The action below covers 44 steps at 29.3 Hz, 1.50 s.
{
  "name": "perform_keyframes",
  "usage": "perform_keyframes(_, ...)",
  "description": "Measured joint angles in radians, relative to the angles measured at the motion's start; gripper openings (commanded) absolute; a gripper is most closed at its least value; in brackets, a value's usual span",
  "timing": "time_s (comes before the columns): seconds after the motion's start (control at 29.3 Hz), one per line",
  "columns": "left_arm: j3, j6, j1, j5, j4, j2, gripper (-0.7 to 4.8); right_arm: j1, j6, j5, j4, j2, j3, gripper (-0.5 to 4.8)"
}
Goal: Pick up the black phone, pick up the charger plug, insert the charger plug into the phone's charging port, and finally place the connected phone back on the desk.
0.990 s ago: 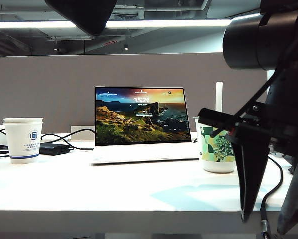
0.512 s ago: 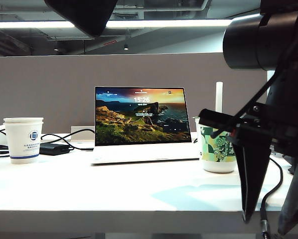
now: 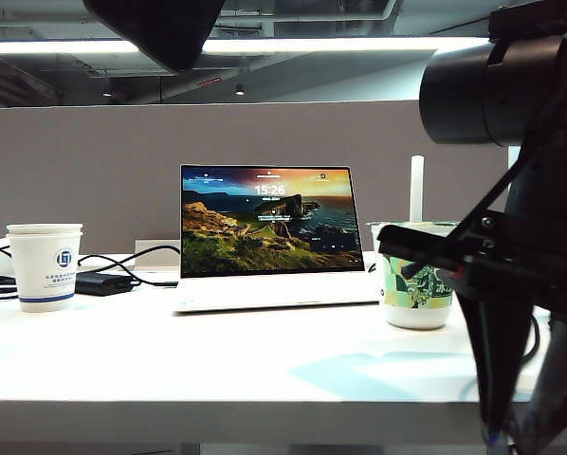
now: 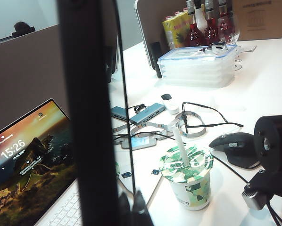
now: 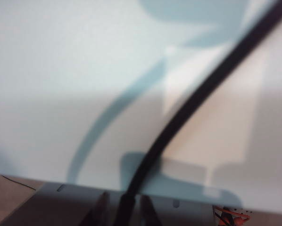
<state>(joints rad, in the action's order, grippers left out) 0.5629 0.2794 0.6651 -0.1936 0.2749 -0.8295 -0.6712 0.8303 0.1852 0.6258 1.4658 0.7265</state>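
Exterior view is showing the white table [image 3: 217, 360] carrying a laptop [image 3: 269, 237]. Left jaws [image 4: 134, 207] are hanging above it, clamped on the upright black phone [image 4: 87, 117]. Right jaws [image 5: 123, 207] are sitting low at the table's front edge, straddling the cable [image 5: 197, 99]; their grip is unclear.

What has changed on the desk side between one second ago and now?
The right gripper has moved lower, and its fingers have narrowed around the black cable. The left gripper, the laptop and both cups stayed as they were.
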Motion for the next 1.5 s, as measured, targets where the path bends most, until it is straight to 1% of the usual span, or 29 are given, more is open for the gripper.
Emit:
perform_keyframes(0.03, 0.000, 0.000, 0.000, 0.000, 0.000, 0.000, -0.07, 0.000, 0.000, 0.000, 0.000, 0.000, 0.000, -0.07)
perform_keyframes(0.2, 0.000, 0.000, 0.000, 0.000, 0.000, 0.000, -0.07, 0.000, -0.007, 0.006, 0.000, 0.000, 0.000, -0.05)
perform_keyframes(0.48, 0.000, 0.000, 0.000, 0.000, -0.003, 0.000, -0.06, 0.000, -0.095, 0.137, 0.024, -0.010, 0.000, -0.05)
perform_keyframes(0.58, 0.000, 0.000, 0.000, 0.000, -0.003, 0.000, -0.06, 0.000, -0.121, 0.152, 0.045, -0.081, 0.000, -0.05)
perform_keyframes(0.79, 0.000, 0.000, 0.000, 0.000, -0.003, 0.000, -0.07, 0.002, -0.121, 0.151, 0.058, -0.280, 0.000, -0.05)
perform_keyframes(0.92, 0.000, -0.002, 0.000, 0.000, -0.003, 0.000, -0.06, 0.036, -0.121, 0.149, 0.059, -0.423, 0.000, -0.05)
perform_keyframes(0.99, 0.000, -0.004, 0.000, -0.005, -0.004, 0.000, -0.07, 0.072, -0.121, 0.149, 0.055, -0.501, -0.001, -0.05)
perform_keyframes(1.09, 0.000, -0.013, 0.000, -0.005, -0.003, 0.000, -0.07, 0.119, -0.122, 0.148, -0.047, -0.603, -0.001, -0.05)
perform_keyframes(1.19, 0.000, -0.055, -0.001, -0.015, -0.003, 0.000, -0.07, 0.142, -0.134, 0.151, -0.168, -0.677, -0.002, -0.05)
perform_keyframes(1.23, 0.000, -0.069, -0.002, -0.035, -0.003, 0.000, -0.07, 0.144, -0.159, 0.151, -0.231, -0.699, -0.001, -0.05)
perform_keyframes(1.37, 0.000, -0.101, 0.000, -0.129, -0.003, 0.000, -0.07, 0.144, -0.237, 0.153, -0.348, -0.736, -0.001, -0.05)
perform_keyframes(1.5, 0.000, -0.136, 0.000, -0.189, -0.003, 0.000, -0.06, 0.144, -0.249, 0.160, -0.450, -0.737, -0.001, -0.05)
